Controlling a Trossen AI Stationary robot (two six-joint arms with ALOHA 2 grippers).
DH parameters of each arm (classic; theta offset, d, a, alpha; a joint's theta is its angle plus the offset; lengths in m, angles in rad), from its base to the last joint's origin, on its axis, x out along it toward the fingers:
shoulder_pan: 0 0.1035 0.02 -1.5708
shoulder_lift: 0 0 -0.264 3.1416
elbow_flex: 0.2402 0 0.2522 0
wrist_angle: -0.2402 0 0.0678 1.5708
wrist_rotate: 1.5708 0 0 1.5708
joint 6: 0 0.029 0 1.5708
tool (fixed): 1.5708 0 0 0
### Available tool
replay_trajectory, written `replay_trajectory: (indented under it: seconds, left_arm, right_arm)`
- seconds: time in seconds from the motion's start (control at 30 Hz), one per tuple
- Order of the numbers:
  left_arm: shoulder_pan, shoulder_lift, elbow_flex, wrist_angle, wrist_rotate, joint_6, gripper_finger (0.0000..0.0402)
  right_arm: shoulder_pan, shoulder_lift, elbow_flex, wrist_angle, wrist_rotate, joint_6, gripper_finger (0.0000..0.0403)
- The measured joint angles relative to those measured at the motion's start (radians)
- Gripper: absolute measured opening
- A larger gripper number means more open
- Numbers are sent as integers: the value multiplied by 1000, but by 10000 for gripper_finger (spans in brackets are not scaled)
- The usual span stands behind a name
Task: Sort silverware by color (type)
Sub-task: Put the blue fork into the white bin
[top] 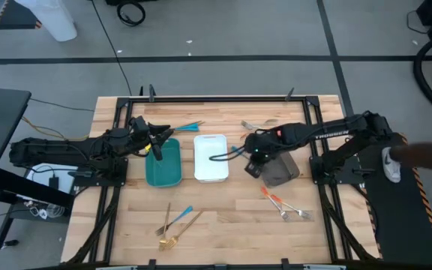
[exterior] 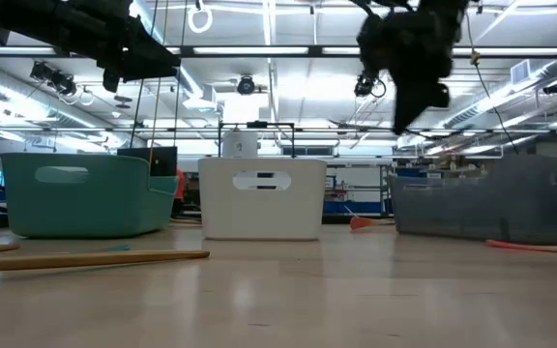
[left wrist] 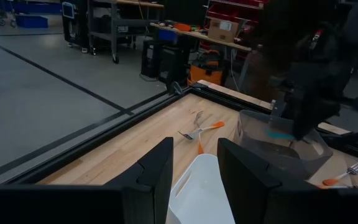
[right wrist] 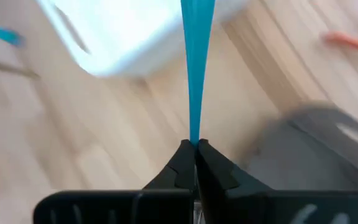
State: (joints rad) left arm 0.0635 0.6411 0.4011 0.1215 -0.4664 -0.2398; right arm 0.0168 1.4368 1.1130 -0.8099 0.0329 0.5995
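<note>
Now three trays (top: 209, 159) stand abreast; right tool (right wrist: 193, 146) pinches one blue-handled utensil (right wrist: 196, 68).

High view straight down; low view level across tabletop; both share white tray (top: 210, 158); wrist views close.

Three trays stand in a row across the desk (top: 223, 210): left tray (top: 163, 163), middle tray (top: 210, 158), right tray (top: 280, 168). Behind the left tray lies a piece of cutlery (top: 188, 127); behind the right, a fork (top: 250, 124). Before the left tray lies a cluster (top: 175, 225); before the right, two forks (top: 285, 206).
</note>
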Motion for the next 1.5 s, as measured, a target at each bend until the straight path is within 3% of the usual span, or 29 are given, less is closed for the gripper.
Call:
replay_trajectory:
  seconds: [0.47, 0.7, 0.8, 1.17, 1.3, 1.5]
  left_arm:
    - [0, -2, 0, -1, 1, 27, 134]
    - [-7, 0, 135, -320, 57, -15, 134]
    - [-22, -4, 145, -368, 57, -37, 134]
    - [-29, -35, 145, -391, 56, -42, 134]
    - [-29, -42, 145, -407, 56, -45, 134]
    - [-29, -39, 144, -424, 57, -63, 134]
  right_arm:
    - [-62, 95, 0, 465, -154, -55, 9]
    - [-91, 186, 0, 584, -215, -31, 9]
    - [-99, 217, 1, 640, -227, -32, 9]
    - [-104, 378, 183, 568, -174, -91, 9]
    - [-105, 416, 198, 516, -108, -72, 9]
    - [-106, 445, 198, 503, -111, -35, 9]
